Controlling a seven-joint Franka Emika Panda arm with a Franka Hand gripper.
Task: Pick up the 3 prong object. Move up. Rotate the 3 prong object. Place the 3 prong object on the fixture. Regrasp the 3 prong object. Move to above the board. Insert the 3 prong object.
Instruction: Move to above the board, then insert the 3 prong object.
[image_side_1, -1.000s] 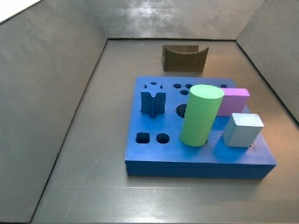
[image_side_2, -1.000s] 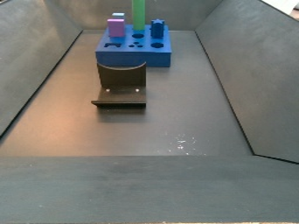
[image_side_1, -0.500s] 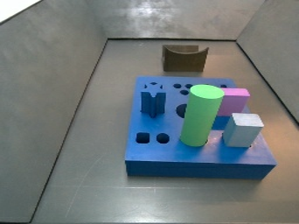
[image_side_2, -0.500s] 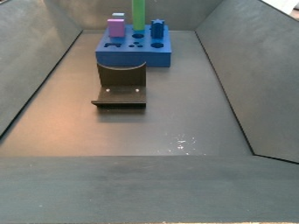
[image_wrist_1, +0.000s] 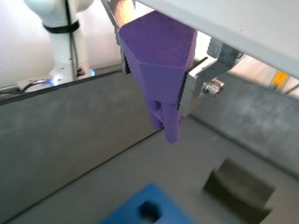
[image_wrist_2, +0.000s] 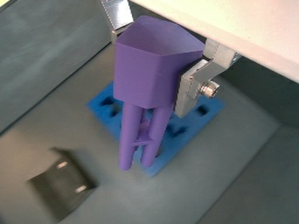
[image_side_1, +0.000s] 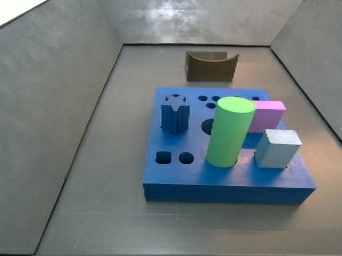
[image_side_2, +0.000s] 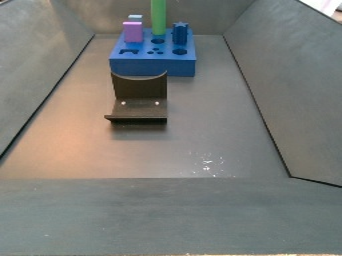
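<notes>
One step looks done: the claw (image_wrist_2: 158, 66) pinches the 3 prong object (image_wrist_2: 149, 87) aloft; fixture (image_wrist_2: 61, 181) and board (image_wrist_2: 158, 131) await below.

Gripper (image_wrist_2: 158, 66) absent from both side views; 3 prong object (image_wrist_2: 149, 83) covers its pads.

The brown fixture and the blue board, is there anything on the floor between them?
No. In both side views the grey floor between the fixture and the board is bare. The pincer, holding the 3 prong object, appears only in wrist views.

Gripper (image_wrist_2: 163, 83) high over floor: silver metal fingers; 3 prong object (image_wrist_2: 146, 96) matt plastic.
</notes>
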